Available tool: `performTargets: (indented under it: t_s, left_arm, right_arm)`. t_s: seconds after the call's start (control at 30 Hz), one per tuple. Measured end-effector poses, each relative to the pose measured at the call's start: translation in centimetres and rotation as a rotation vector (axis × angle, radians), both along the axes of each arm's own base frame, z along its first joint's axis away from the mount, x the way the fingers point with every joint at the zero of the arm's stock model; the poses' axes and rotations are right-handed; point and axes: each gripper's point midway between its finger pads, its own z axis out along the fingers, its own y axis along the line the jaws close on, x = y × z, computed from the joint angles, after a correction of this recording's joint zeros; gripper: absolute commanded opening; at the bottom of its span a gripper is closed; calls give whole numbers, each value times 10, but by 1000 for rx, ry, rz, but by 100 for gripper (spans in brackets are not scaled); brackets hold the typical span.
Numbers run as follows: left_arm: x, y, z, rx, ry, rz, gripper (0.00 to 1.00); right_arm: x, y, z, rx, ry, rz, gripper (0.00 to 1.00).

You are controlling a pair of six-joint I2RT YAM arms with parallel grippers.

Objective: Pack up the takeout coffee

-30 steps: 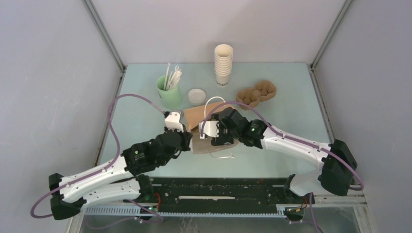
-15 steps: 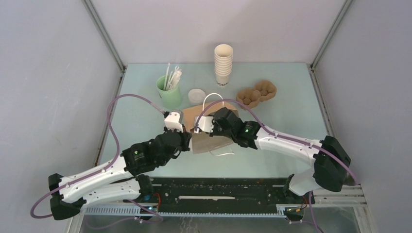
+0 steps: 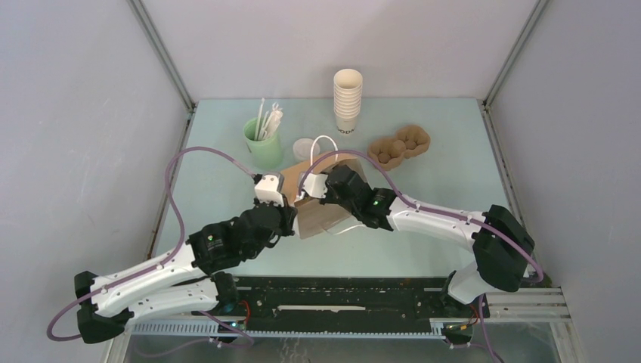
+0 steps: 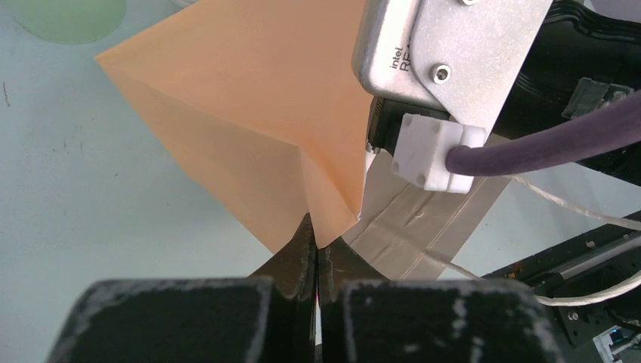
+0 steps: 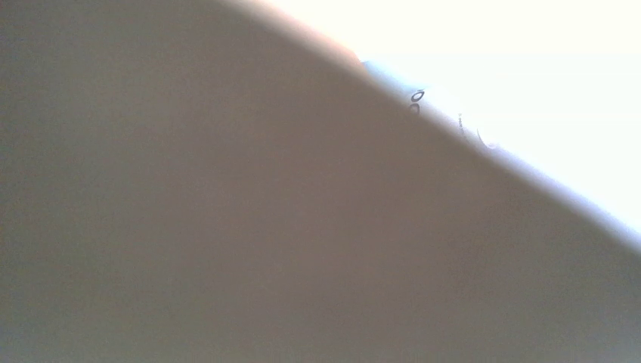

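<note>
The takeout coffee (image 3: 301, 145), a small white lidded cup, stands behind the bag and is partly hidden by it. A brown paper bag (image 3: 320, 218) with white cord handles is propped up mid-table. My left gripper (image 3: 295, 218) is shut on the bag's near left edge; in the left wrist view the jaws (image 4: 316, 249) pinch a fold of the orange-brown paper (image 4: 249, 113). My right gripper (image 3: 310, 195) is pressed against the bag's upper part, its fingers hidden under its wrist camera (image 4: 446, 60). The right wrist view is filled by blurred brown paper (image 5: 227, 227).
A mint-green cup with straws (image 3: 263, 144) stands left of the bag. A tall stack of white cups (image 3: 348, 98) is at the back. A brown cardboard cup carrier (image 3: 399, 145) lies at the back right. Enclosure walls close in both sides.
The right gripper has moved left and toward the back at the bag. The bag has shifted a little, now covering part of the coffee. The left arm has barely moved.
</note>
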Motion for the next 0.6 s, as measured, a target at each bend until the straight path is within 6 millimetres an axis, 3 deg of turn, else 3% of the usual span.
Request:
performTargets:
  t_s: [0.2,0.43,0.6]
  left_arm:
    - [-1,0,0,-1,4,-6,0]
    - [-5,-2,-2,-1,18,-27,0]
    - [-12,-6,10,-21,43,-65,0]
  right_arm:
    - [0,0,0,9,5,-7,43]
    - [-4,-4,0,4,29,-15,44]
    - [-18,-11,9,-7,55,-15,46]
